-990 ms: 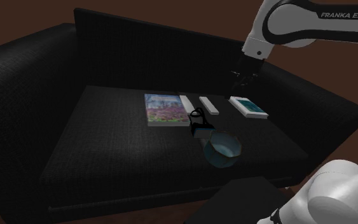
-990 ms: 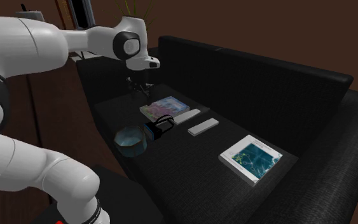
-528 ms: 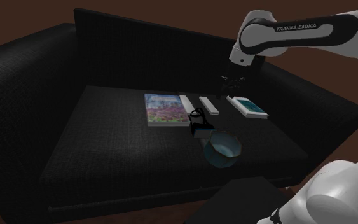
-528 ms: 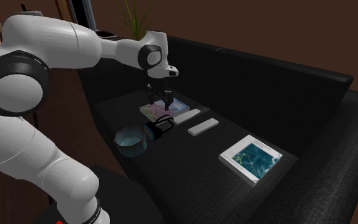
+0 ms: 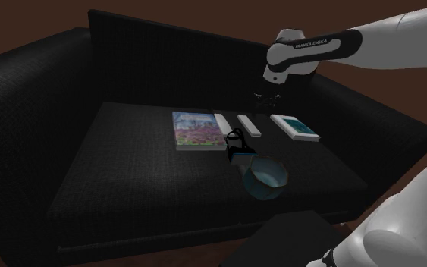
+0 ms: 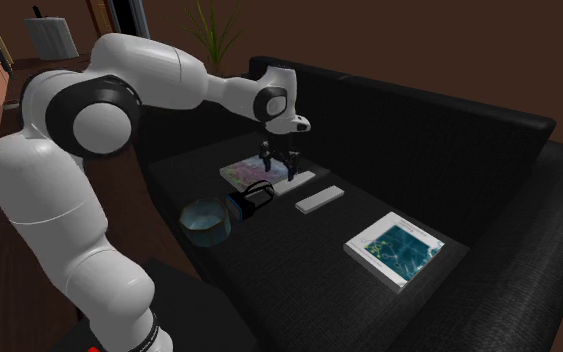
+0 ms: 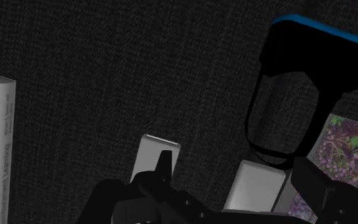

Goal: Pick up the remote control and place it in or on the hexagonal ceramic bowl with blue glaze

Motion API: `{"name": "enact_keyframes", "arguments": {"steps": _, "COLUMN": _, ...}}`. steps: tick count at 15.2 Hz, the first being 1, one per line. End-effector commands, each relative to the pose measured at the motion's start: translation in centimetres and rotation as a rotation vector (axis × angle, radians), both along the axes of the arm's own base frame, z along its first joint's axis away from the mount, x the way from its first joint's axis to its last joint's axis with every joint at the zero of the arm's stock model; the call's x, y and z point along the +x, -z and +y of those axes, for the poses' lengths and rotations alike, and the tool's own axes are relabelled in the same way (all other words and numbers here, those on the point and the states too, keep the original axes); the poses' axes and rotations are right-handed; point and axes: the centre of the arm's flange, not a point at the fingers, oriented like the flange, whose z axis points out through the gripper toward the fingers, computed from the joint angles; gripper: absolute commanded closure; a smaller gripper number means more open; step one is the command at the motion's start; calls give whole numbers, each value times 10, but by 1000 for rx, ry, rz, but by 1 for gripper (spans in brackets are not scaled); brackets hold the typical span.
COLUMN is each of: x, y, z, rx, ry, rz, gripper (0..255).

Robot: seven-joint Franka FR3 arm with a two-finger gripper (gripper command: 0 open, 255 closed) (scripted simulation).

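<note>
The black gripper (image 6: 279, 160) hangs in the air above the seat of the black sofa (image 5: 128, 167). Its two fingers stand apart and nothing is between them. Below it two flat white bars lie side by side, and I cannot tell which of them is the remote control. The first bar (image 6: 294, 183) is just beside the flowered book (image 5: 194, 130). The second bar (image 6: 319, 198) is near it, on the side of the teal book (image 5: 296, 127). In the wrist view the first bar is in line with the gap of the fingers. The hexagonal blue bowl (image 5: 267, 177) stands near the front edge of the seat, just beside a black VR headset with a head strap and a blue edge, and apart from both bars.
</note>
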Motion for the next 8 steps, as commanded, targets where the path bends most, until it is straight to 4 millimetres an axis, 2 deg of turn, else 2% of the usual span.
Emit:
{"name": "enact_keyframes", "arguments": {"steps": 1, "x": 17, "y": 14, "z": -13, "rx": -3, "ry": 10, "rz": 3, "gripper": 0}}
{"name": "enact_keyframes", "arguments": {"steps": 8, "x": 76, "y": 58, "z": -68, "rx": -13, "ry": 47, "rz": 12, "gripper": 0}}
